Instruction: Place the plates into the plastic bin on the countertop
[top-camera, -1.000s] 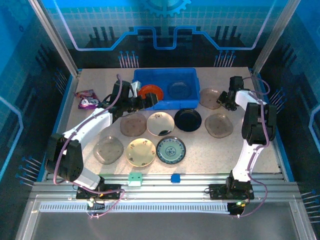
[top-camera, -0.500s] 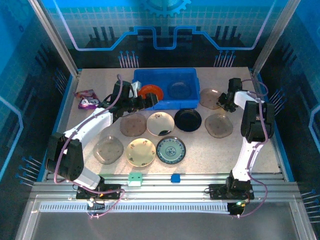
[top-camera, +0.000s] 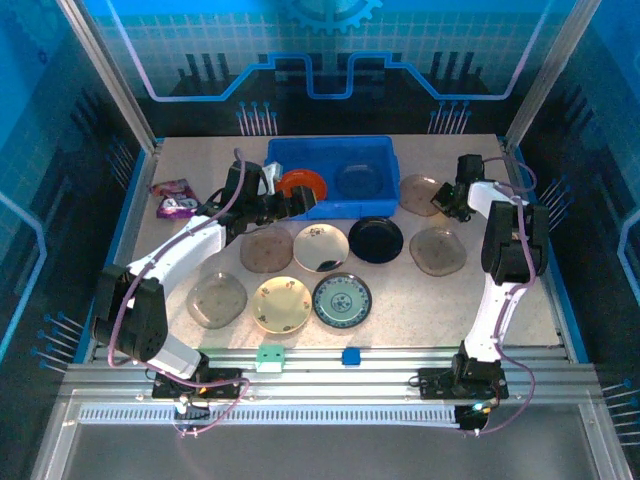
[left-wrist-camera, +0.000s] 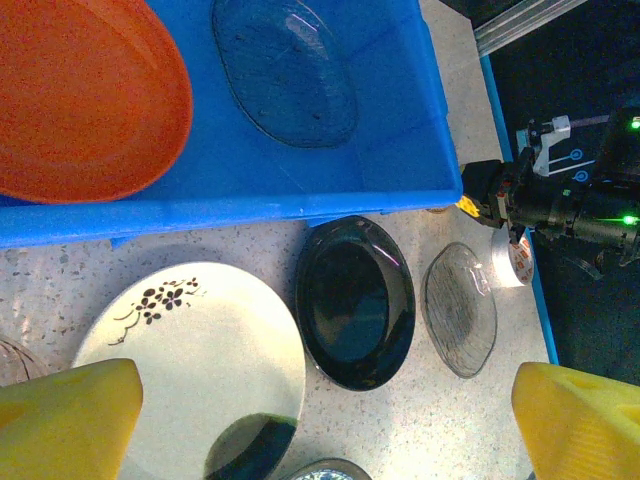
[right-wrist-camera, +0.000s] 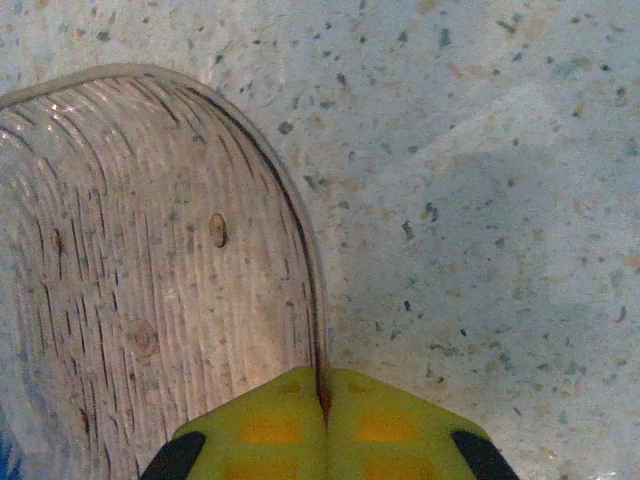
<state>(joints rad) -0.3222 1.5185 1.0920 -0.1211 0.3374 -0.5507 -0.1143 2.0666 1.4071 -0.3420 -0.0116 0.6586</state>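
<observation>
Along the far edge of the countertop sits the plastic bin, and we see two plates inside it: an orange-red plate at its left end and a smoky grey plate to the right of that. Our left gripper hangs at the bin's near-left corner; from the left wrist its yellow fingers stand far apart with nothing between them. Beneath it a white floral plate and a black plate lie side by side, just clear of the bin's near wall. Off the bin's right end, our right gripper is pinched tight on the rim of a ribbed translucent plate; we cannot tell whether that edge is lifted. Crowding the middle of the countertop are a brown plate and a grey translucent plate, and nearer us a clear grey plate, a cream floral plate and a blue-green patterned plate. A purple snack packet lies by the left edge, and a tape ring by the right edge.
</observation>
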